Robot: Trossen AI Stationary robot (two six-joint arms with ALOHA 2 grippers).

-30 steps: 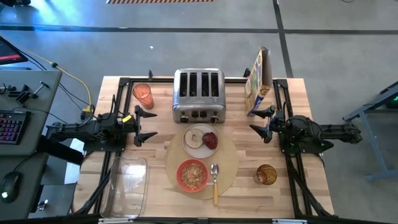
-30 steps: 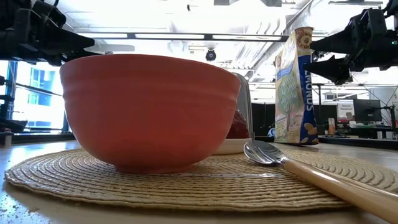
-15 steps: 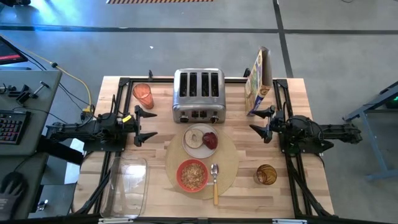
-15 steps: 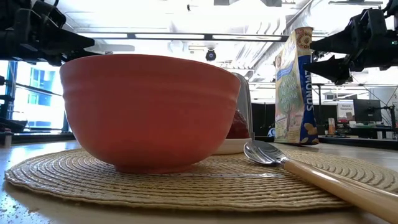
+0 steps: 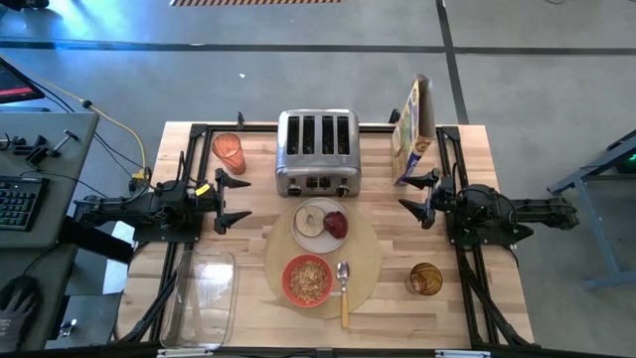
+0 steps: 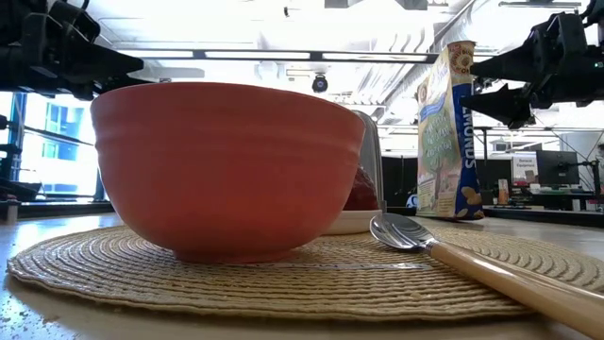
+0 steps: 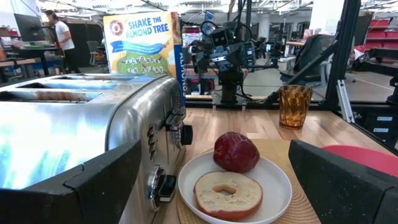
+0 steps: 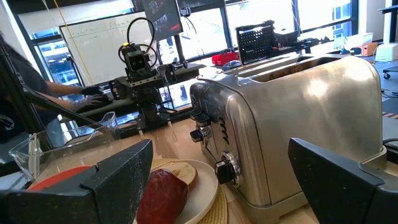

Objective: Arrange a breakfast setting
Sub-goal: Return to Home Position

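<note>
A round tan placemat [image 5: 366, 267] lies at the table's middle front. On it rest a small white plate [image 5: 304, 235] with a bagel half and a dark red fruit [image 5: 337, 224], a red bowl [image 5: 309, 279] with cereal, and a wooden-handled metal spoon [image 5: 344, 293] to the bowl's right. My left gripper [image 5: 235, 202] is open and empty above the table's left side. My right gripper [image 5: 415, 196] is open and empty above the right side.
A silver four-slot toaster [image 5: 317, 152] stands behind the placemat. A cereal box [image 5: 411, 129] stands at the far right, an orange glass [image 5: 229, 152] at the far left, an amber glass [image 5: 425, 278] at the front right. A clear plastic tub [image 5: 199, 296] lies front left.
</note>
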